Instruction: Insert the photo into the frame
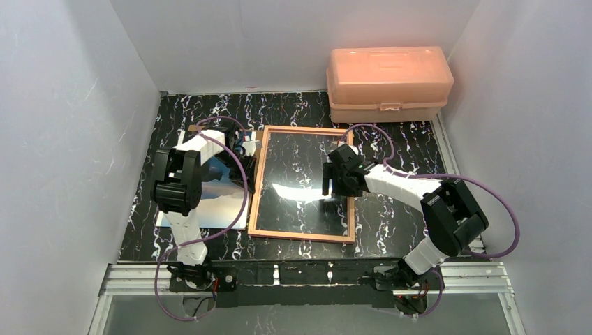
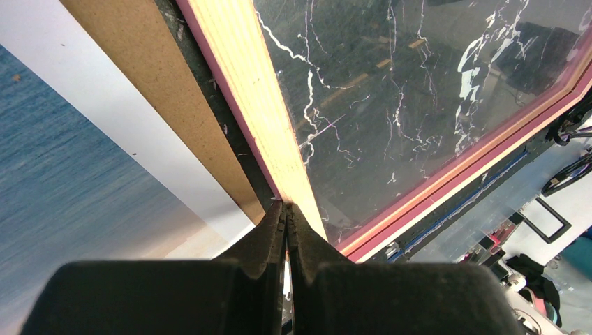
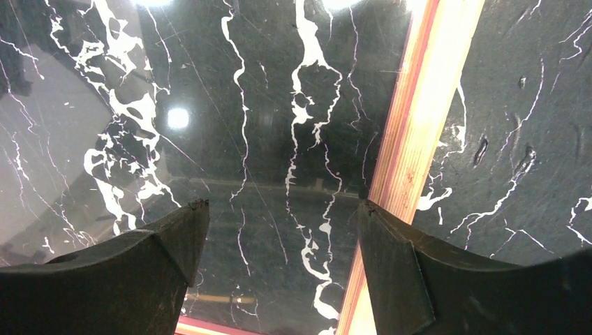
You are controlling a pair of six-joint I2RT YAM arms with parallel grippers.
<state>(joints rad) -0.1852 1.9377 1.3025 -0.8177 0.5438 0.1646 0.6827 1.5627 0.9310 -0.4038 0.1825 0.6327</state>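
At far left the photo (image 1: 220, 202) lies face up and flat, with the brown backing board (image 2: 160, 91) showing as a strip along its right edge, between it and the frame. Judge the photo to be a light, thin, flexible sheet: it will bend under its own weight, crease if pinched hard, and give you little to catch while it lies flat, so take it at an edge or corner and not across the printed face. The left gripper (image 2: 286, 206) has its jaws pressed together with nothing visible between them, the tips down at the left rail of the frame (image 1: 256, 188) about midway along it. The frame rests back-up in the middle of the marbled tabletop (image 1: 391, 230), just beside the photo, and the marble shows through its clear pane (image 3: 244, 139). Expect it to be stiff and fairly light, but the pane is smooth and probably fragile; hold the frame by the tan wooden rail (image 3: 419, 118). The right gripper (image 3: 283, 209) hovers with jaws spread wide over the frame's right side, one tip above the pane and one above the rail, gripping nothing. At the back right stands a peach plastic box (image 1: 387, 84).
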